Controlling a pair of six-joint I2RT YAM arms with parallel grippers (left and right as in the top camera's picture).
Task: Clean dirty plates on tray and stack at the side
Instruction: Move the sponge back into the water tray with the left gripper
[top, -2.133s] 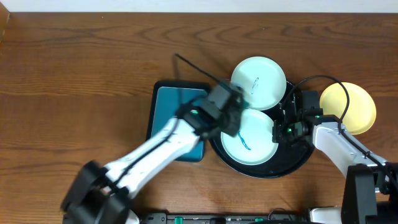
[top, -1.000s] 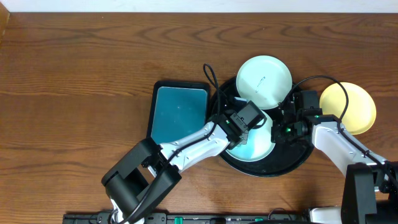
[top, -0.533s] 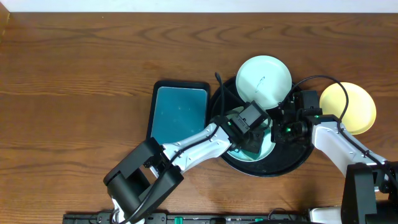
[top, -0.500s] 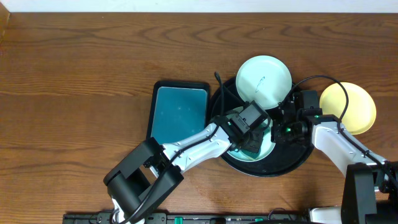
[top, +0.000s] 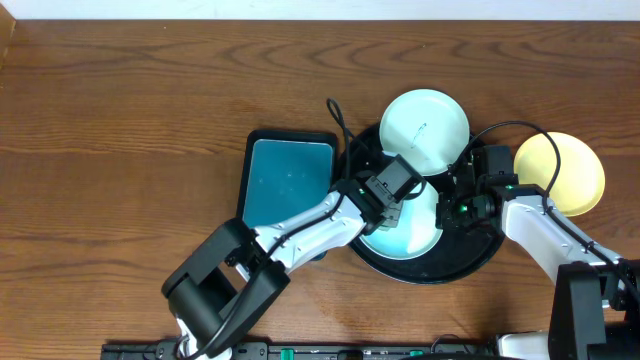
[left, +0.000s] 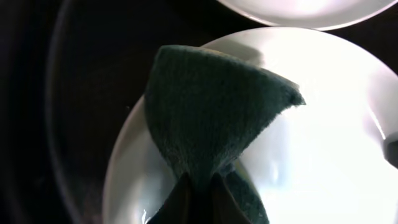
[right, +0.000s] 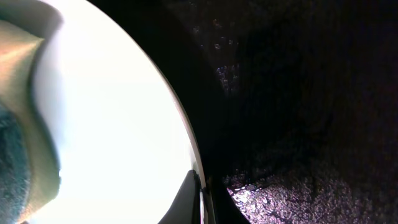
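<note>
Quick look at where things are. My left gripper (left: 196, 196) is clamped tight on a dark green scrub pad (left: 211, 106), pinching it at its narrow end so the wide part fans out. The pad is lying flat against the front plate (top: 415, 235), the pale mint-white one sitting inside the big round black tray (top: 470, 257). From my left wrist cam the pad covers the left-middle part of that plate, and the rest of the plate is blown out bright white, so I can't tell how clean it is.

My right gripper (right: 200, 199) is on the opposite side, closed down on the right rim of the same plate, with the rim running straight into my fingertips.

The back plate (top: 427, 131), also mint-white, sits just behind the front one with its far edge hanging over the tray rim. It has a tiny dark mark near the middle. The yellow plate (top: 560, 172) is off the tray, on the wooden table (top: 120, 120) just to the right of it. The teal rectangular tray (top: 288, 185) sits just left of the black one, under my left arm.
</note>
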